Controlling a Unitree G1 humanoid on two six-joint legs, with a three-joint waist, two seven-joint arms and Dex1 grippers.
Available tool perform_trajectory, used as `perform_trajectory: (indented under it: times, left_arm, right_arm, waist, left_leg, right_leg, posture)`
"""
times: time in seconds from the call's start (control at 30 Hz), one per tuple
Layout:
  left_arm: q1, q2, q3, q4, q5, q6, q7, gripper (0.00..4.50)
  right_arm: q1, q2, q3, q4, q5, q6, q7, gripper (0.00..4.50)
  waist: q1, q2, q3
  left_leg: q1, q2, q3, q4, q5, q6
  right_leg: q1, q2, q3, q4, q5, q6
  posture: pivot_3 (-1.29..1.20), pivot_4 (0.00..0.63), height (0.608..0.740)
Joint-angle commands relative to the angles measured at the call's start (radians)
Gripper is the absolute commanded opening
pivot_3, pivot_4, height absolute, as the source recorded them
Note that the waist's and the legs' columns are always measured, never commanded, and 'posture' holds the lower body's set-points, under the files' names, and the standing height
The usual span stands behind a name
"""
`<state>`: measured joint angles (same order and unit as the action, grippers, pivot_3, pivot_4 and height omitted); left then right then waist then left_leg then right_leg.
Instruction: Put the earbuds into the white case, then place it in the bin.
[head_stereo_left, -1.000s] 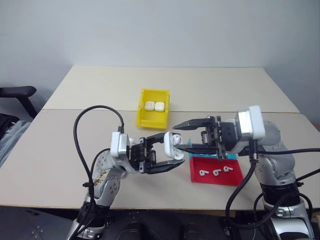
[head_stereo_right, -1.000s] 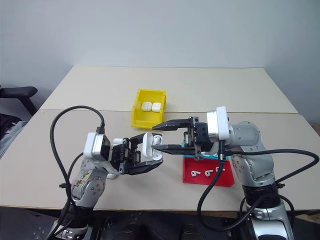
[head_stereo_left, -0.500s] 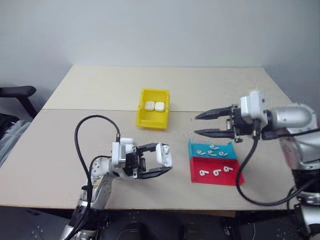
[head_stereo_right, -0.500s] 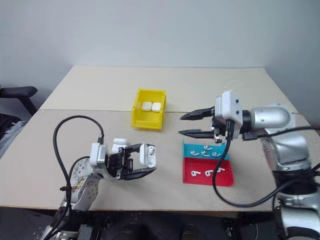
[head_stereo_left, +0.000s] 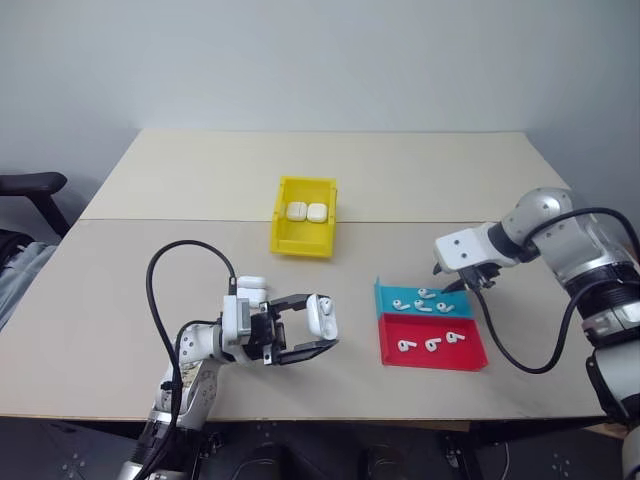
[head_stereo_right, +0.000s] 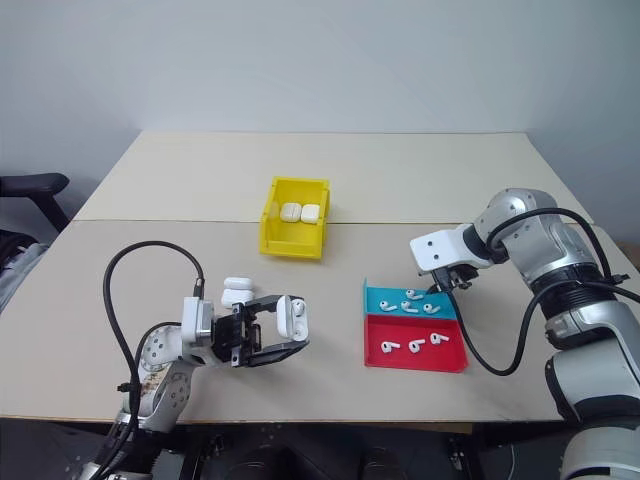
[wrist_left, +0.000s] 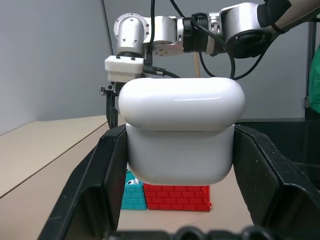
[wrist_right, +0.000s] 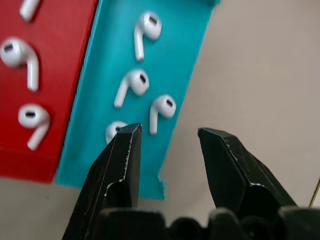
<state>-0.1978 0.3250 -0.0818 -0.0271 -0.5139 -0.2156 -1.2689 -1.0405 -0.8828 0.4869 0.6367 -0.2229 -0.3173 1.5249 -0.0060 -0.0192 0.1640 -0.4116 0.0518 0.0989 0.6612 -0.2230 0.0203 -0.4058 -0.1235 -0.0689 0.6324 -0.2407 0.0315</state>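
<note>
Since a second ago the right end effector (wrist_right: 167, 137) has swung away from the middle of the desk and turned downward over the shallow teal plastic tray (head_stereo_right: 382, 299), while the left end effector (head_stereo_right: 283, 335) has sunk toward the beige desk (head_stereo_right: 400, 180) with its load.

On the left, the left end effector is clamped tight on the small glossy white rounded earbud case (wrist_left: 181, 131), one black finger on each side; its lid stands open, and it is held just above the desk. Just behind that arm, a second white case (head_stereo_right: 236, 291) lies on the desk. Further back, toward the middle, the small bright yellow plastic bin (head_stereo_right: 272, 236) holds two more white cases (head_stereo_right: 301, 213) side by side.

To the right, the teal tray carries four tiny white stemmed earbuds (wrist_right: 131, 86), and the shallow red plastic tray (head_stereo_right: 448, 360) touching its near edge carries three more. The right end effector hangs over the teal tray's outer edge, fingers partly apart and holding nothing, one fingertip (wrist_right: 129, 137) near an earbud.
</note>
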Motion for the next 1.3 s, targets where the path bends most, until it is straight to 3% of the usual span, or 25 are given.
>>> perform_trajectory:
  times: [0.03,0.6,1.3]
  left_arm:
    - [0.008,0.004,0.005,-0.042,0.000,-0.018,0.015,2.82]
    - [0.008,0.026,-0.002,-0.056,0.005,-0.008,0.038,2.82]
    - [0.009,0.035,-0.005,-0.060,0.010,-0.015,0.047,2.82]
  right_arm:
    - [-0.025,-0.005,0.008,0.044,-0.030,-0.114,0.044,2.22]
    - [-0.039,0.065,0.017,0.224,-0.079,-0.337,0.044,2.22]
    - [-0.051,0.097,0.015,0.308,-0.152,-0.403,-0.009,2.22]
  waist:
    - [0.000,0.000,0.000]
    - [-0.006,0.001,0.000]
    - [-0.006,0.001,0.000]
  left_leg:
    - [0.000,0.000,0.000,0.000,0.000,0.000]
    - [0.001,0.000,0.001,0.000,0.000,-0.001]
    - [0.001,0.001,0.001,0.000,0.001,-0.001]
  right_leg:
    - [0.000,0.000,0.000,0.000,0.000,0.000]
    - [0.001,0.000,0.000,0.000,0.001,-0.001]
    - [0.001,0.000,0.000,0.001,0.001,-0.001]
  posture:
    - [0.00,0.150,0.740]
    - [0.00,0.150,0.740]
    - [0.00,0.150,0.740]
